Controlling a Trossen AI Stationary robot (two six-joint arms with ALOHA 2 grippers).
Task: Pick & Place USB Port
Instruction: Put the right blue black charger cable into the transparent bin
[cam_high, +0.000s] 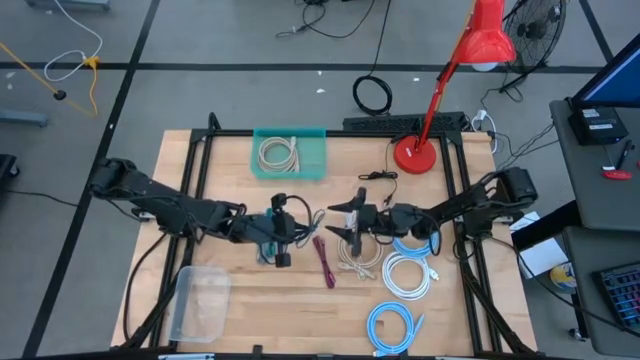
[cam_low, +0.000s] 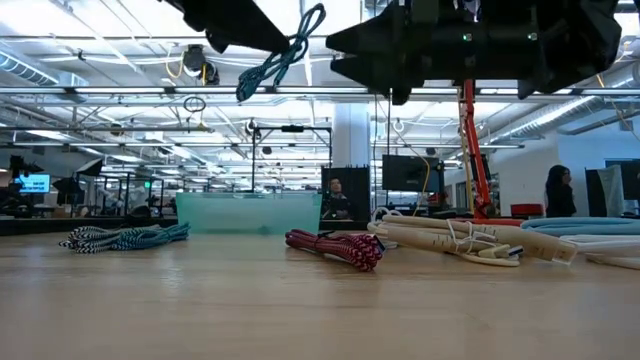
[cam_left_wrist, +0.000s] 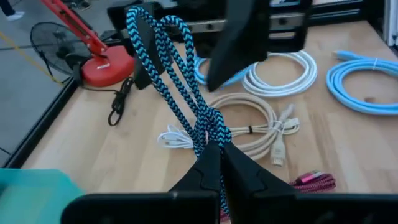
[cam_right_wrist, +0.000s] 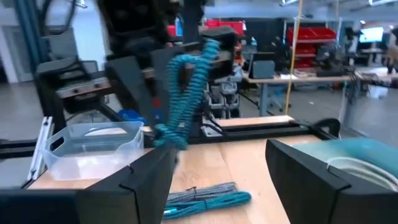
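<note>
The left hand (cam_left_wrist: 214, 155) is pinching the blue braided cable (cam_left_wrist: 180, 81), dangling it mid-bench, facing the spread right hand (cam_high: 352, 221).

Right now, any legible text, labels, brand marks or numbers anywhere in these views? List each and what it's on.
None legible.
Blue-and-black braided cable, held up by the left gripper: no print visible.
Teal plastic tray, clear plastic bin, red desk lamp: no labels seen.
Screens in the room beyond the wooden table: lit, too small to read.
Right gripper, open: no markings.
</note>
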